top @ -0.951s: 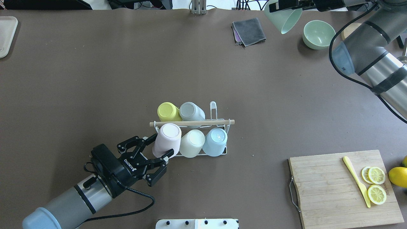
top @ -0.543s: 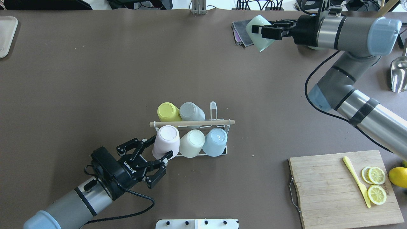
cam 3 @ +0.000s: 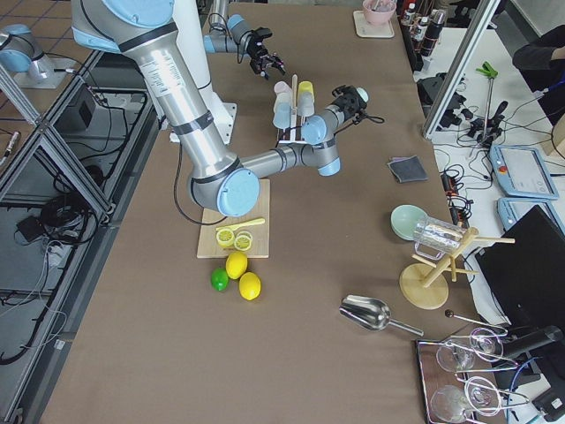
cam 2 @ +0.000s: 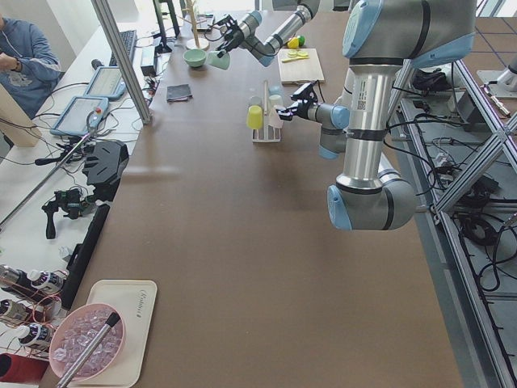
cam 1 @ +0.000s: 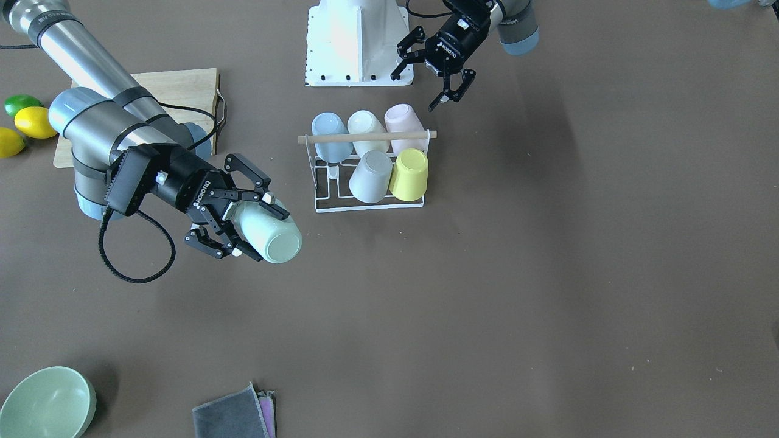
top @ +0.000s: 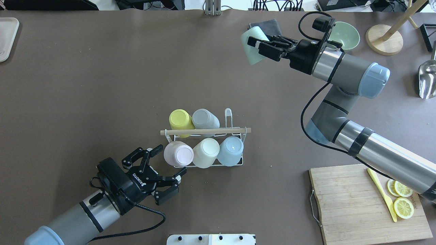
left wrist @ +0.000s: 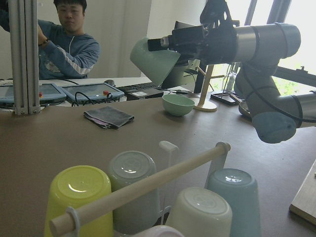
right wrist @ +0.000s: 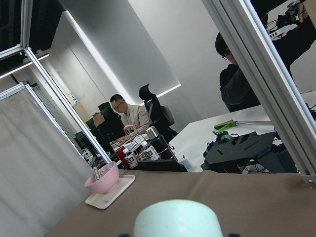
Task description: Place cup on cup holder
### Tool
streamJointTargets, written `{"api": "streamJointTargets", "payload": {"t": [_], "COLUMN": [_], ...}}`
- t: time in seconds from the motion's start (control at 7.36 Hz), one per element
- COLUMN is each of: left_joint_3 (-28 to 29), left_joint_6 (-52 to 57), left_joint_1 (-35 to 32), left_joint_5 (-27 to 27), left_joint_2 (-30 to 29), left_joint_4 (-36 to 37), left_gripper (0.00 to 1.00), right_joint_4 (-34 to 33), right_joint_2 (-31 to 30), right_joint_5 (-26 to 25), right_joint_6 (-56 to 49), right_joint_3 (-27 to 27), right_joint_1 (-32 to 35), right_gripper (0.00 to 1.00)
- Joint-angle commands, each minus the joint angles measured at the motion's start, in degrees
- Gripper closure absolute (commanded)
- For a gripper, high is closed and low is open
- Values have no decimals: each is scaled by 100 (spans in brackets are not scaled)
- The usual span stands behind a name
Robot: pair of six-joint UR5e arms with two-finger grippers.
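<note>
Mint-green plastic cup (top: pixel 248 51) is clamped in my right gripper (top: pixel 259 47), aloft, well apart from the small white wire cup holder with wooden dowel bar (top: pixel 204 131). My left gripper (top: pixel 170 160) stands spread, empty, just beside the pale pink cup (top: pixel 178 153). I judge the mouth must descend squarely over the one free upright prong (top: pixel 228 115). Matte brown tabletop (top: pixel 102 85); blue-clad operator (left wrist: pixel 69 47) at desks beyond

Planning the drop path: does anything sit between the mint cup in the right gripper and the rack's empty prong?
Nothing visible stands between the mint cup and the empty prong. The grey cup sits close beside that prong.
</note>
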Motion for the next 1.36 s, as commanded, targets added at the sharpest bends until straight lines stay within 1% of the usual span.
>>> {"api": "streamJointTargets", "payload": {"t": [0.0,0.14,0.27,0.41,0.54,0.68,0.82,0.95,1.09,1.22], "left_joint_3": [-437,-727,-791,-809,-844,-845,-845,-827,-775,-722], "left_joint_6": [29,-6,-67,-424,-863,-911,-920,-903,-894,-815], "left_joint_1": [-155,-373,-776,-1389,-2195,-2926,-3655,-4428,-5028,-5712], "left_joint_5": [6,-28,-438,-1469,-2749,-3832,-4879,-5890,-6779,-7249], "left_joint_2": [356,707,832,1016,1053,1227,1438,1588,1703,1843], "left_joint_4": [99,335,668,1185,1938,2520,3074,3941,4567,5322], "left_gripper": [2,2,2,2,2,2,2,2,2,2], "right_joint_4": [59,103,190,513,647,700,718,727,849,876], "right_joint_2": [229,238,247,256,256,230,229,238,229,264], "right_joint_5": [205,860,1293,1489,1656,1693,1667,1449,1090,921], "right_joint_6": [88,71,1,-26,-452,-1100,-1359,-1823,-2080,-2091], "right_joint_3": [-23,21,30,13,-5,-22,-92,-223,-294,-365], "right_joint_1": [-238,-239,-239,-274,-379,-441,-494,-616,-739,-792], "right_gripper": [100,100,100,100,100,100,100,100,100,100]}}
